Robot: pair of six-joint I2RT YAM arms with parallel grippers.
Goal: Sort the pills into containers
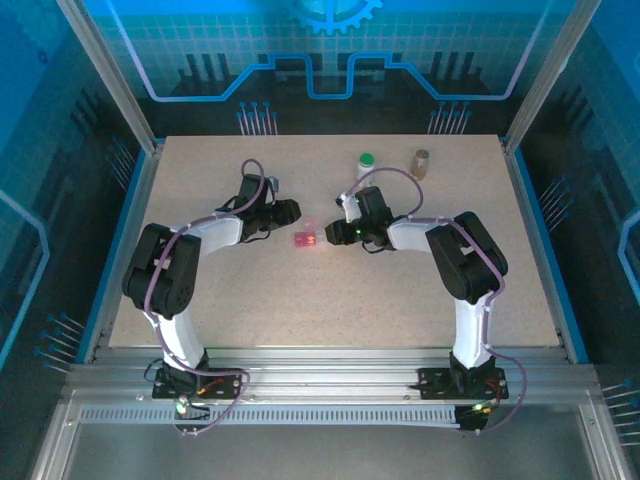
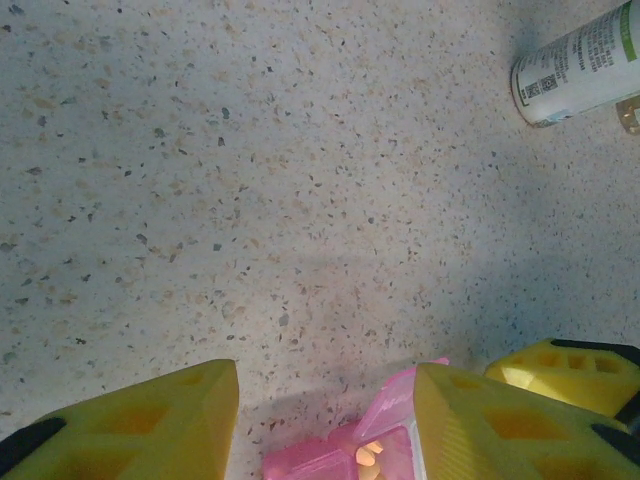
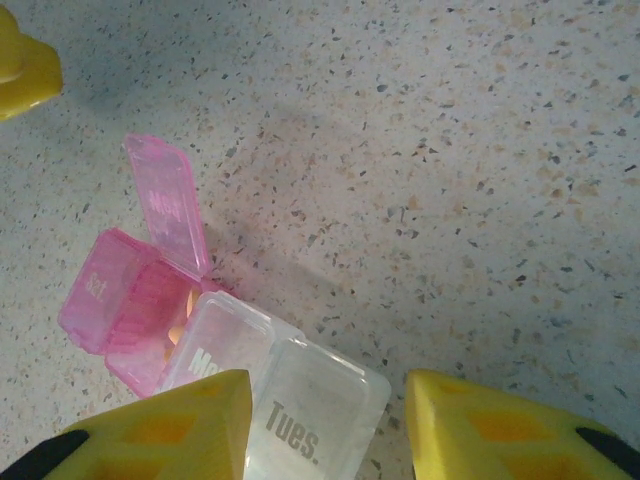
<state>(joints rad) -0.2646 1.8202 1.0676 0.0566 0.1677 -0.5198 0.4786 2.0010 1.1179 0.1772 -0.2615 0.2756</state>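
Worktop (image 1: 350, 300): three task items counted – one pill box, one white bottle, one brown vial.

Pill box (image 1: 307, 240): one, lying near the middle of the worktop, between my two pincers. In the right wrist view (image 3: 230, 350) it shows two pink cells and two clear cells. One pink cell has its lid (image 3: 165, 205) standing up; the other is shut and marked "Sat". One clear cell reads "Tues.", while my finger covers part of the other's label. Small pale pills (image 2: 367, 456) sit in the open pink cell; number not readable.

White bottle (image 1: 366, 165) with green cap: one, upright near the far edge, right of centre. Brown vial (image 1: 421, 163): one, upright near the same edge, to the right of the bottle and apart from it.

Left pincer (image 2: 322, 372) – fingers apart and low over the worktop. The pink end of the box (image 2: 375, 440) lies on the worktop beyond one finger, touching neither, with bare worktop before the other. Nothing clamped.

Right pincer (image 3: 328, 380) – fingers apart, not clamped. The clear end of the box lies by one finger, with a gap to the other.
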